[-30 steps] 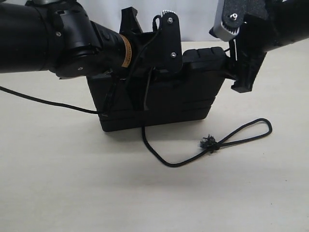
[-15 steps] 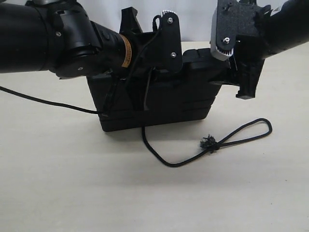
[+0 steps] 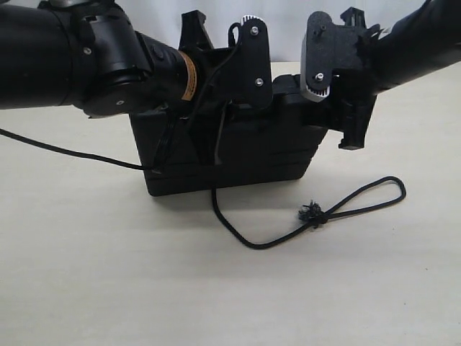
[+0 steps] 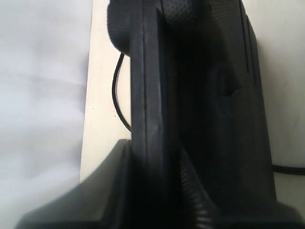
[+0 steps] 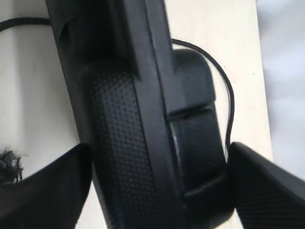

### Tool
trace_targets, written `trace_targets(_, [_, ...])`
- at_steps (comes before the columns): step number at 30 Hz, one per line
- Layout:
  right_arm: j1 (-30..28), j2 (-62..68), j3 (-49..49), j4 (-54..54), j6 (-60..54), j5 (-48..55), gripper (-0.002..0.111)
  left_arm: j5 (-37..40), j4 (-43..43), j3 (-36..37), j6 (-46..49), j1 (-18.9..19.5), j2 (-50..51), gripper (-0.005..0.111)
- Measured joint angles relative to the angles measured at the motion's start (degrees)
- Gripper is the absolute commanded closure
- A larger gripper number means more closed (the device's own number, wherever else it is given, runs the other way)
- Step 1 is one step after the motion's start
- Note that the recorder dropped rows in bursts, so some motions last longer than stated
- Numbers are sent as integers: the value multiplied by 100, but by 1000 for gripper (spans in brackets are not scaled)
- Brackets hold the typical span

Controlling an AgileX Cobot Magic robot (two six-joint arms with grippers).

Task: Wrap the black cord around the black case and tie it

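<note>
One black case (image 3: 277,155) (on edge), left fingers (image 4: 97,202) clamped on it, right fingers (image 5: 267,191) apart.

This looks like a robot lab or test room, though only a small part of the room shows. The left robot arm (image 3: 65,58) and the right robot arm (image 3: 425,40), both big and black, reach over a plain, pale bench (image 3: 72,274). Behind it is a bare white wall (image 3: 287,36). On the bench are a black case (image 3: 274,155) and a black cord (image 3: 311,213).
</note>
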Motion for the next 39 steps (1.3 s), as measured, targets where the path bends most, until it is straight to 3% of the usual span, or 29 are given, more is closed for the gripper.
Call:
trace_targets(14, [0,36,0,311,1125,88,37,79,64,0,110,0,-13,107])
trace_targets(18, [0,36,0,311,1148,94,60,79,76,0,110,0,-13,107])
trace_targets(21, [0,36,0,311,1148,94,87,79,76,0,110,0,-13,105])
trace_targets(23, [0,36,0,311,1148,94,104,79,76,0,110,0,-13,98])
trace_targets(32, [-11,36,0,401,835,162,104,-163,17,0,42,0,-17,46])
trace_targets(39, [-1,36,0,463,811,201,104,-280,17,0,30,0,-79,36])
